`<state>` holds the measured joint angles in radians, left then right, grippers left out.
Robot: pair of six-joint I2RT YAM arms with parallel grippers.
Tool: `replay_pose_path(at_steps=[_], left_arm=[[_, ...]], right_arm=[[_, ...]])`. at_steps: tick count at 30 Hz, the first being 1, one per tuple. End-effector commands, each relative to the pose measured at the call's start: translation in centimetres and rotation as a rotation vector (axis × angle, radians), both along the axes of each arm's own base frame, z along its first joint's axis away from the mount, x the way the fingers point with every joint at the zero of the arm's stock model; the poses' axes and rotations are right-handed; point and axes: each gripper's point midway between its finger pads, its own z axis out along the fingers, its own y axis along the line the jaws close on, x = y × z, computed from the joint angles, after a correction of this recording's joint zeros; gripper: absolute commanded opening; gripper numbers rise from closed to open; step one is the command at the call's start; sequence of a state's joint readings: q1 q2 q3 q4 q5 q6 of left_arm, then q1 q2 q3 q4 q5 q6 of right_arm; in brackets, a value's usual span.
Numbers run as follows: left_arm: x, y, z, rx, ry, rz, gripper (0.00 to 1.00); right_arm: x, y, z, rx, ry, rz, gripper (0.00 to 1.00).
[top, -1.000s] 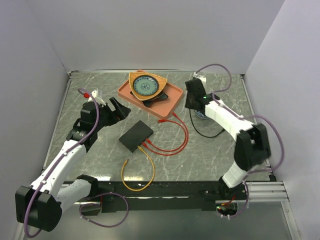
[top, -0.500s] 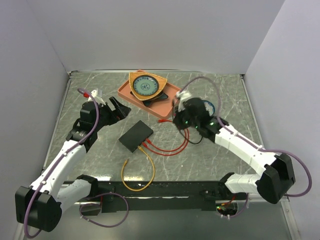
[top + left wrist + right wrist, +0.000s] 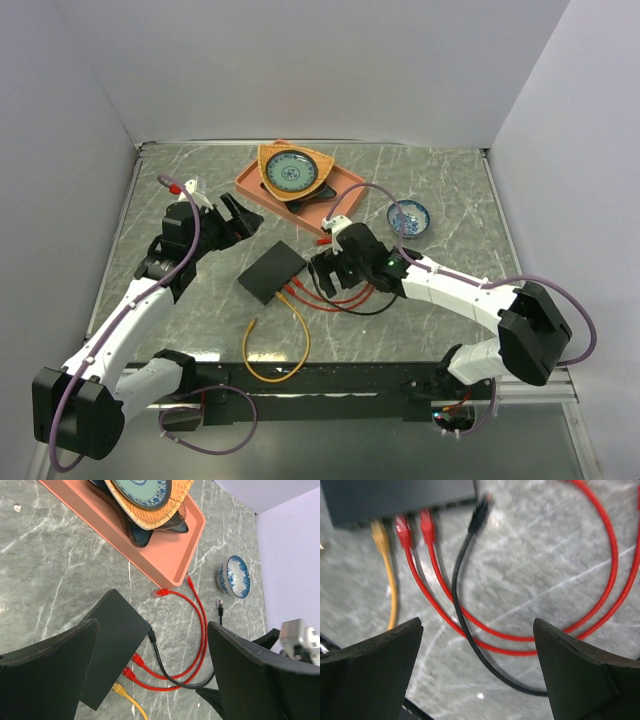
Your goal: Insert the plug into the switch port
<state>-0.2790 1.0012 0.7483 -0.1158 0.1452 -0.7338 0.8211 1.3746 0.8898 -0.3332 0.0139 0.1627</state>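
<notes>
Claw on right (image 3: 477, 625) apart, left claw (image 3: 152, 625) apart; black plug (image 3: 479, 514) beside switch port (image 3: 452, 504); tray (image 3: 165, 565) holds stacked dishes (image 3: 145, 495).

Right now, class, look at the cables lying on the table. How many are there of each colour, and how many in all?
Red cables: 2
Yellow cable: 1
Black cable: 1
Total: 4
</notes>
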Motion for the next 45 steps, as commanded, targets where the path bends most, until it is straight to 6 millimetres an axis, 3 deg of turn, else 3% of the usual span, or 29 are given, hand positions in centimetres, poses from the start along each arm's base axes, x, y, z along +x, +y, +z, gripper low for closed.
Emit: replay_pose_path(at_steps=[1, 2, 4, 5, 7, 8, 12, 15, 19, 22, 23, 25, 26, 30, 33, 38, 45], left_arm=[[0.3, -0.2, 1.3, -0.005, -0.049, -0.014, 0.96], [0.3, -0.3, 1.2, -0.006, -0.049, -0.015, 0.96], [0.3, -0.3, 1.0, -0.009, -0.044, -0.018, 0.96], [0.4, -0.4, 0.9, -0.008, -0.041, -0.018, 0.96], [0.4, -0.3, 0.8, -0.005, -0.039, -0.017, 0.96], [0.5, -0.3, 0.7, -0.003, -0.037, -0.015, 0.96], [0.4, -0.4, 0.3, -0.004, -0.03, -0.02, 0.96], [0.5, -0.1, 0.1, 0.016, -0.02, -0.012, 0.96], [0.5, 0.2, 0.4, 0.029, -0.028, 0.002, 0.96], [0.5, 0.4, 0.7, 0.033, -0.036, 0.01, 0.96], [0.4, 0.4, 0.6, 0.035, -0.035, 0.009, 0.96], [0.4, 0.4, 0.7, 0.035, -0.033, 0.009, 0.96], [0.4, 0.4, 0.7, 0.035, -0.037, 0.007, 0.96], [0.4, 0.6, 0.8, 0.042, -0.036, 0.013, 0.96], [0.4, 0.6, 0.8, 0.046, -0.036, 0.013, 0.96], [0.3, 0.4, 0.9, 0.04, -0.038, 0.004, 0.96], [-0.7, -2.3, 2.3, -0.032, -0.113, -0.164, 0.96]], right_arm=[[2.3, 1.7, 2.8, 0.125, -0.067, -0.104, 0.99], [2.7, 1.9, 2.0, 0.107, -0.05, -0.125, 0.99], [3.4, 3.0, 2.2, 0.131, -0.038, -0.135, 0.98], [3.7, 3.3, 1.0, 0.107, -0.014, -0.146, 0.96], [4.4, 4.2, 0.8, 0.107, 0.0, -0.153, 0.89], [4.7, 4.4, -0.6, 0.08, 0.022, -0.159, 0.86], [5.6, 5.7, -2.2, 0.06, 0.06, -0.166, 0.86], [5.9, 6.0, -3.6, 0.036, 0.089, -0.183, 0.71], [5.9, 6.0, -5.0, 0.014, 0.105, -0.189, 0.66], [5.9, 5.9, -6.2, 0.001, 0.109, -0.189, 0.57], [5.8, 6.0, -6.3, 0.001, 0.112, -0.184, 0.43], [5.8, 5.9, -6.9, -0.018, 0.123, -0.185, 0.3], [5.9, 5.9, -7.0, -0.02, 0.122, -0.184, 0.16], [5.7, 5.9, -7.5, -0.031, 0.127, -0.17, 0.03], [5.9, 5.5, -6.9, -0.036, 0.104, -0.175, 0.0], [5.9, 4.5, -3.4, -0.002, 0.019, -0.165, 0.0], [4.4, 3.0, 1.3, 0.075, -0.077, -0.109, 0.0]])
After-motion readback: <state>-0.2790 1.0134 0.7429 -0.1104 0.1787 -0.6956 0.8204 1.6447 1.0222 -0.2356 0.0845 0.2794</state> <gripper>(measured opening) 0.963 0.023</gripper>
